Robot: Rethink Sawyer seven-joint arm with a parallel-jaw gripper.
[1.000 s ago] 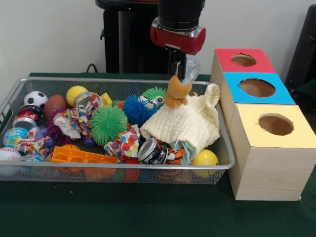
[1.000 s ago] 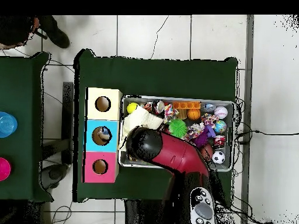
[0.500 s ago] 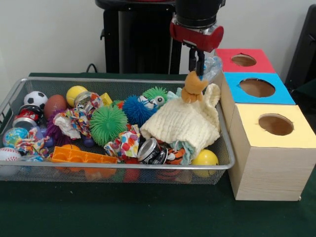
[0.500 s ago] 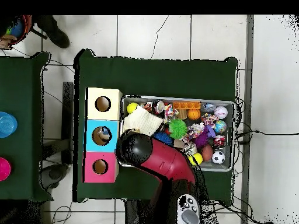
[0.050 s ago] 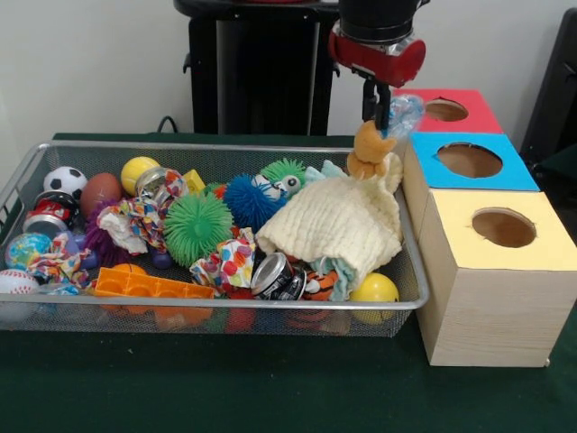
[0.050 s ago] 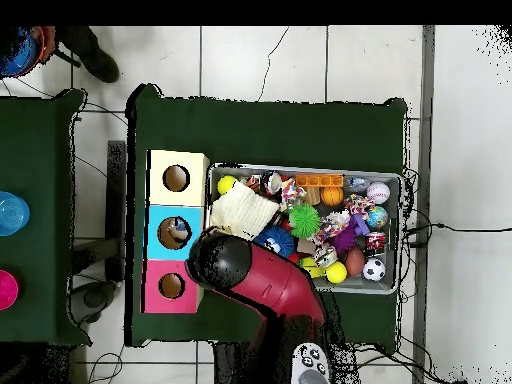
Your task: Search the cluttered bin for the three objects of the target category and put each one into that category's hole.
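One item is in transit: the tool [image 5: 382, 115] is clamped on a small tan plush toy with a clear crinkled wrapper [image 5: 371, 150], which hangs from it at the right-hand end of the silver wire-mesh bin [image 5: 225, 311] in the front view. Over the last second the arm has carried this toy sideways from above the cream knitted cloth [image 5: 338, 224] toward the row of wooden boxes; it now hangs just beside the blue-topped box [image 5: 469, 161]. Judgement: the toy is being delivered, but it is not yet over any hole.

Containers:
- Bin: crowded. The cloth lies at the box end, with a green spiky ball [image 5: 196, 227], a blue spiky ball [image 5: 245, 202], a crushed black drinks can [image 5: 277, 277], a yellow ball [image 5: 374, 289] and a black-and-white football [image 5: 64, 180] among the rest.
- Red-topped box [image 5: 445, 110] and yellow-topped box [image 5: 502, 228]: holes show nothing inside.
- Blue-topped box: the overhead view shows something pale within its hole; identity cannot be told
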